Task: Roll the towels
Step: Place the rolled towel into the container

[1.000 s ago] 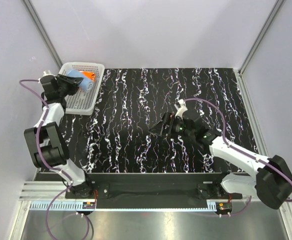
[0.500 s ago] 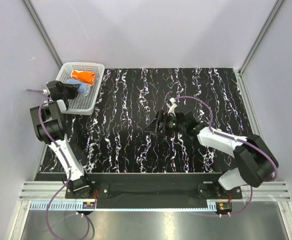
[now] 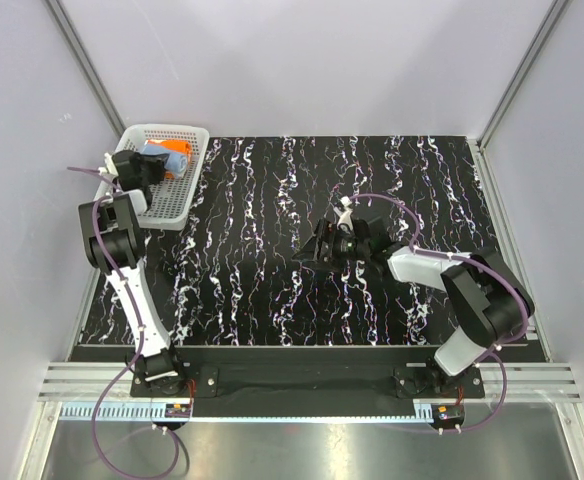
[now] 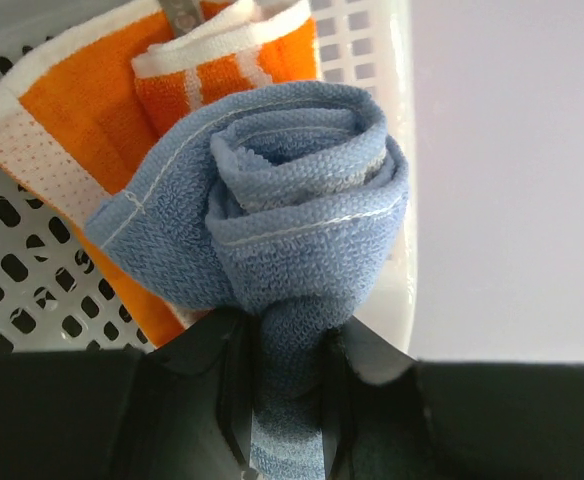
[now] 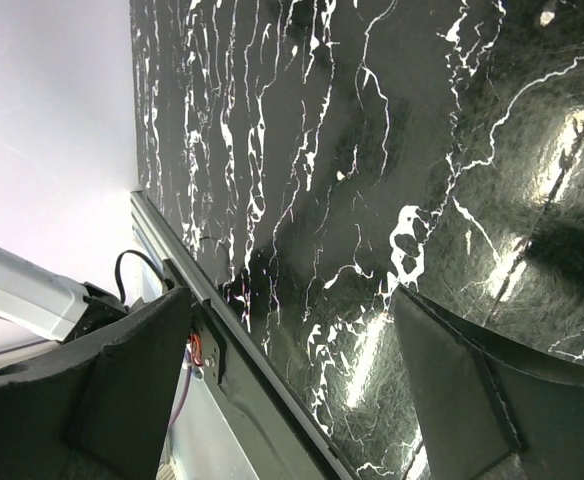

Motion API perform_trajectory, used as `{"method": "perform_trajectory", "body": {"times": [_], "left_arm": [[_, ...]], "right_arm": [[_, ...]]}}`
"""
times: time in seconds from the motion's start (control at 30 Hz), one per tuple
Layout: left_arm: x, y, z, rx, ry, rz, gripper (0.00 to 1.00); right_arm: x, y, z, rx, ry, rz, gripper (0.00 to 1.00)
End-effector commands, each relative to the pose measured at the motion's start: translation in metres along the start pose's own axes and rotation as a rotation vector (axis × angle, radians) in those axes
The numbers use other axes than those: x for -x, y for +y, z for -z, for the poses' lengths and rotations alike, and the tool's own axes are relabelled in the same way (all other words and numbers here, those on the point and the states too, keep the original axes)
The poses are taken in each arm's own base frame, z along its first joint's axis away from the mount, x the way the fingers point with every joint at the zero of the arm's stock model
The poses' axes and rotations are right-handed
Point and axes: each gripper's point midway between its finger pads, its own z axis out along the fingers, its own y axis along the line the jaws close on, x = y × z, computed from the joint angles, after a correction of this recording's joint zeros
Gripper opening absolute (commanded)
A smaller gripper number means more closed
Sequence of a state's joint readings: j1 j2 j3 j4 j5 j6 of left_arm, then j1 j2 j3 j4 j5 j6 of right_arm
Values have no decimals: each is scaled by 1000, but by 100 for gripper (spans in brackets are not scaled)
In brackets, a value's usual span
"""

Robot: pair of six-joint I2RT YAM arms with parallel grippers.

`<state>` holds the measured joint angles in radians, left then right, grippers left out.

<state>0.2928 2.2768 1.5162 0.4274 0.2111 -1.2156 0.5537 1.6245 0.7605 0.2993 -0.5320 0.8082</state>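
While the blue towel [image 4: 292,200] is wound into a loose roll, the left gripper [image 4: 283,395] pinches its tail end over the white mesh basket [image 4: 400,120].
Roll faces the wrist camera, coils flaring open; the narrow pinch on the trailing end likely keeps them from coming undone. Orange towel [image 4: 82,100] lies just behind and under it in the basket, folded or rolled, white-banded edge up; cannot tell how tight. Both towels sit at the table's far-left corner, in or over the basket. Left arm reaches steeply up to that corner, wrist bent over the basket's near edge. Right gripper [image 5: 292,380] has its fingers spread wide, nothing between them, hovering low over the black marbled table [image 5: 372,150] near mid-table, forearm folded back toward its base. Judged: blue roll ready to set down beside the orange.
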Motion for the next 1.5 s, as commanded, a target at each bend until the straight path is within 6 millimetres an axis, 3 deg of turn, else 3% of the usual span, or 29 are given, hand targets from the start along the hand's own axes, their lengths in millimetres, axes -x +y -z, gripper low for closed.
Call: {"method": "perform_trajectory", "body": {"times": [0.0,0.1,0.43,0.5,0.57,0.63,0.73,1.47], "left_arm": [[14,-5,-12,-11,-65,13,0],[12,8,-11,57,-52,24,1],[8,25,0,207,-1,47,31],[6,29,4,237,23,65,47],[6,28,8,250,35,66,51],[7,30,12,268,42,60,69],[6,36,18,294,48,63,81],[17,28,56,299,58,46,81]], "right_arm": [[20,22,1,84,-34,45,88],[22,21,3,84,-33,45,88],[20,28,13,91,-39,44,88],[20,31,17,93,-46,48,88],[20,33,20,90,-48,53,88],[20,35,24,86,-53,59,88],[21,37,30,75,-68,70,89],[17,46,50,72,-91,67,89]]}}
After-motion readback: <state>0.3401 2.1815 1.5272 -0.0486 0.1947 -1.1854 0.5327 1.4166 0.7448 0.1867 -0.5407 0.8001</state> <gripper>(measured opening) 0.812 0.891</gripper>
